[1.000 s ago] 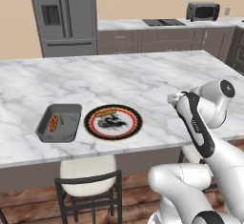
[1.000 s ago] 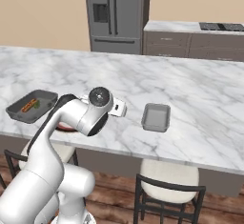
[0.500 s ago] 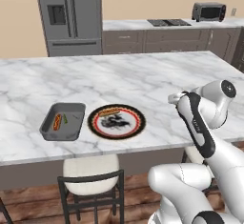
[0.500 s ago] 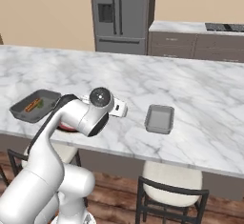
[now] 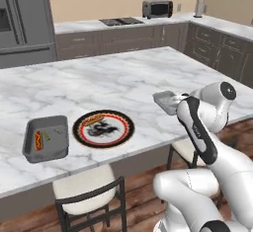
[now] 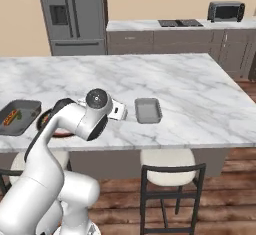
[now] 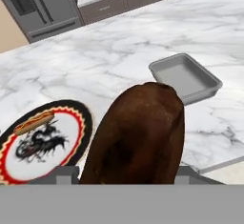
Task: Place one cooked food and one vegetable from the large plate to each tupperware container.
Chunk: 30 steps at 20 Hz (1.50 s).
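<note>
Plate [image 5: 104, 129]: lower left of the left base view, on the marble island [image 5: 113, 83]; a hot dog [image 7: 34, 120] lies at its upper rim in the hand view.
Larger tray [image 5: 46, 137]: just left of the plate, holding a second hot dog [image 5: 38, 138] and a green vegetable [image 5: 47, 135].
Smaller tray [image 6: 148, 110]: centre of the right base view, apart from the plate; its floor is bare grey.
Brown food [image 7: 138, 137]: a large dark-brown piece at the bottom centre of the hand view, close to the camera.
Gripper [image 7: 128, 173]: pinching the brown food; fingertips showing on either side of it.
</note>
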Motion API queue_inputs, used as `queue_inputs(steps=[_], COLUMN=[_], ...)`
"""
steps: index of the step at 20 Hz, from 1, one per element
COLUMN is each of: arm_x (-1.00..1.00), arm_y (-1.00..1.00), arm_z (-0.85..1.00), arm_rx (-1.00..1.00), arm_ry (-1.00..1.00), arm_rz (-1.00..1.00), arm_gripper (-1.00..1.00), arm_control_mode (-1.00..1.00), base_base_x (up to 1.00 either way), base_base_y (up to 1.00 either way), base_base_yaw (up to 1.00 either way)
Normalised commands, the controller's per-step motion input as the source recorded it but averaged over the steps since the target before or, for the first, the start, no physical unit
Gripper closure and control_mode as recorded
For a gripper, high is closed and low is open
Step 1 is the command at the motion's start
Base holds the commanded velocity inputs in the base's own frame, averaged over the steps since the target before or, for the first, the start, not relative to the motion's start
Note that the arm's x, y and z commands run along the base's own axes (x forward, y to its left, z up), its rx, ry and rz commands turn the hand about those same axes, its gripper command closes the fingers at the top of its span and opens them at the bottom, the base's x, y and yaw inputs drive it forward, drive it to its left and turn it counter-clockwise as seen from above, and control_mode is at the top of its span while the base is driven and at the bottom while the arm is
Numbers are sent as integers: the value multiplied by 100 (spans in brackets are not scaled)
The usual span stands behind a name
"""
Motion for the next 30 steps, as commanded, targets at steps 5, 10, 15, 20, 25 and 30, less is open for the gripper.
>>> queue_inputs(steps=[5, 10, 15, 20, 25, 30], arm_x=[0, 0, 0, 40, 100, 96], arm_y=[0, 0, 0, 0, -22, -56], arm_z=[0, 0, 0, -2, -7, -10], arm_rx=[0, 0, 0, 0, -12, -24], arm_ry=[0, 0, 0, 9, 34, 39], arm_rz=[0, 0, 0, 0, 0, 0], arm_gripper=[100, 100, 100, 100, 100, 100], arm_control_mode=[100, 100, 100, -100, -100, -100], base_base_x=[92, 100, 56, 42, 0, 0], base_base_y=[15, -19, 0, 0, 0, 0], base_base_yaw=[27, 56, 21, 4, 0, 0])
